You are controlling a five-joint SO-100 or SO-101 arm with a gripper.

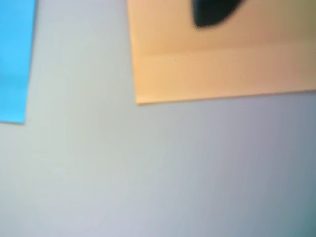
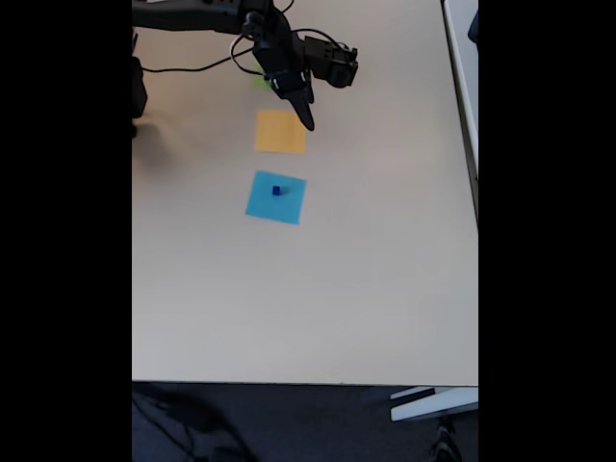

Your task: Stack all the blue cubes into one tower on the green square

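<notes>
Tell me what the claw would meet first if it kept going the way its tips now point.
Probably the orange square: in the fixed view the claw points down-frame over its right edge. Beyond lies the light-blue square with a small blue cube. Height above the table is unclear.

Pale beige table (image 2: 308,289) above dark floor (image 2: 289,423).

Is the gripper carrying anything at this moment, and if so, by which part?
Cannot be told. In the fixed view the black gripper hangs over the flat orange paper square, its jaws too small to read. The small dark blue cube sits apart on the light-blue paper square.
</notes>
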